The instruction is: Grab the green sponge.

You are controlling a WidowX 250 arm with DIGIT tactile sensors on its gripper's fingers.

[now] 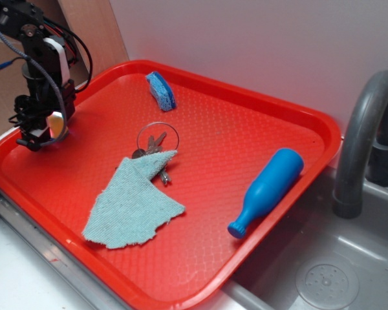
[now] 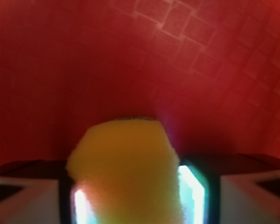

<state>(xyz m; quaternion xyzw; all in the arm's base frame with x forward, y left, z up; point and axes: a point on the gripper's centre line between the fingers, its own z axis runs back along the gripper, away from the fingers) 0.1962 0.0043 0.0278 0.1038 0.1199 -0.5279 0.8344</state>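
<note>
The green sponge fills the lower middle of the wrist view as a chunky yellow foam block with a thin dark edge on top, pressed between my two fingers. My gripper is shut on it just above the red tray. From the exterior view the gripper hangs over the tray's far left corner, and a small pale patch of the sponge shows between the fingers.
On the red tray lie a pale blue-green cloth, a key ring with keys, a blue oval sponge at the back and a blue bottle at the right. A grey faucet and sink stand to the right.
</note>
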